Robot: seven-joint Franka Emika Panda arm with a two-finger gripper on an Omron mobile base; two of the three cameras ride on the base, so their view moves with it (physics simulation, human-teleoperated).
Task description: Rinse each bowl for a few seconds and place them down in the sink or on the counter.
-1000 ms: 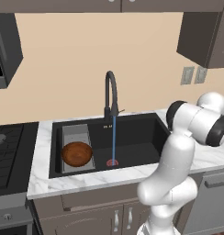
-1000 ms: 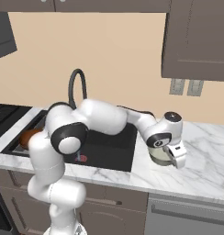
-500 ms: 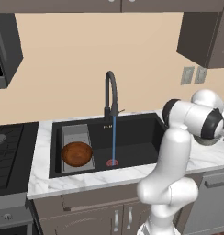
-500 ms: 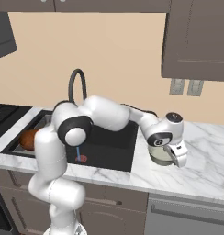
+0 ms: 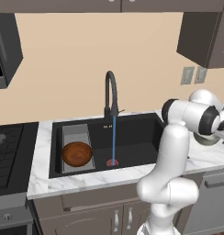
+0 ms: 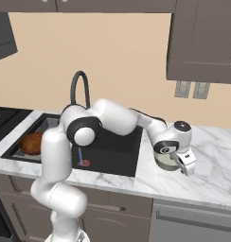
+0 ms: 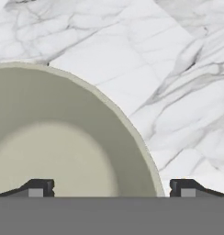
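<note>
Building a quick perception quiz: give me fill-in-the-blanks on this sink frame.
1. The reddish-brown wooden bowl lies in the black sink on the grey ribbed ____.
2. The pale cream-grey bowl sits on the white marble ____.
3. The gripper above the pale bowl has its jaws ____.
4. Water from the black gooseneck faucet is ____.

Missing words: tray; counter; open; running
</note>
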